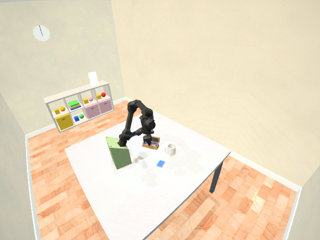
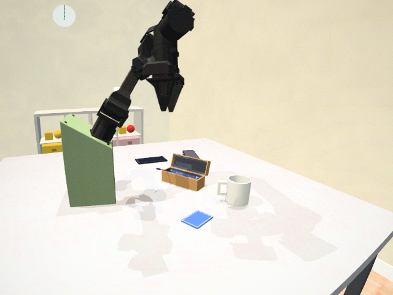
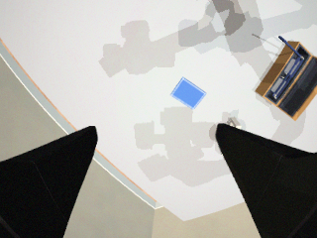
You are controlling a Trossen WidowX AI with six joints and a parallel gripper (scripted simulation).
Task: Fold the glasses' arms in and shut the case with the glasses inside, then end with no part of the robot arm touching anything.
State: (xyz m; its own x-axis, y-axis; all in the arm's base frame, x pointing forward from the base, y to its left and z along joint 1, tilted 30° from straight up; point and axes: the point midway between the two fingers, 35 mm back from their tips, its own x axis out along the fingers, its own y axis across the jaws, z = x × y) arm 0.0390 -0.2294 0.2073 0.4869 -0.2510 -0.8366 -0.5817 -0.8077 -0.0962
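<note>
Blue card (image 2: pixel 197 219) near table middle, case (image 2: pixel 185 173) open, claw (image 2: pixel 167 109) spread wide above, holding nothing

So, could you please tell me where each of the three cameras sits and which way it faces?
Top: high in a room corner, looking down on the table; the whole arm shows.
Exterior: near table height, facing the open wooden case, mug and green mount; arm and open gripper show.
Wrist: on the gripper, looking down; both fingers frame the view.
All three share the case and the blue card.
</note>
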